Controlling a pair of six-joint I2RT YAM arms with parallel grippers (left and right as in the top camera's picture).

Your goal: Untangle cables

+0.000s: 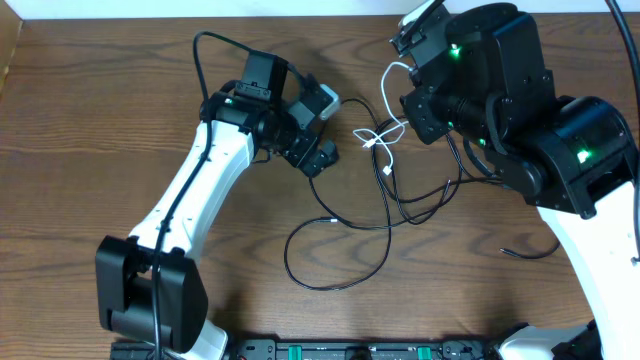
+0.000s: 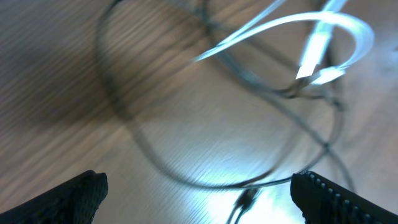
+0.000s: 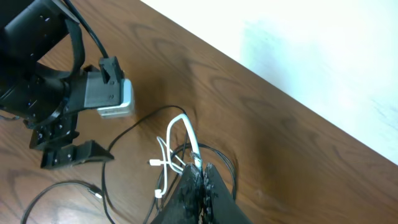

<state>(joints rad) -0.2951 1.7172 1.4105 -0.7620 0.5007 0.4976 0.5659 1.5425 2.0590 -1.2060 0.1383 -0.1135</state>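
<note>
Landmark for all positions: bunched crossing of the thin, flexible white cable (image 1: pixel 378 138) with small plug ends, hanging above the brown wood-grain table (image 1: pixel 100 120).

Right gripper (image 3: pixel 198 175): raised high over the table, toward the bunch's far-right side. Fingers pressed together on a strand of the white cable, no gap visible between them in the right wrist view. Strand running up from the bunch into the pinch, so wholly off the wood.

Left gripper (image 1: pixel 320 158): just left of the bunch, well above the table, jaws spread wide, nothing between them. Left wrist view blurred; fingers (image 2: pixel 81 193) at both lower corners, bunch ahead of them, not touched.

Thin black cables (image 1: pixel 335 255) with small plugs: crossing beneath the bunch, then spreading on its near side into one big open loop. Denser overlap of several strands to the near right of the bunch. One free black end well off to the bunch's near right. Exact count of black cords not readable.

Progress, judged: early.
- Done: white cable gripped; second claw placed alongside the bunch.
- Left: black cords not yet parted from each other; nothing laid out separately.

Likely step in hand: holding the white strand up while bringing the left gripper in to take the white cable.
</note>
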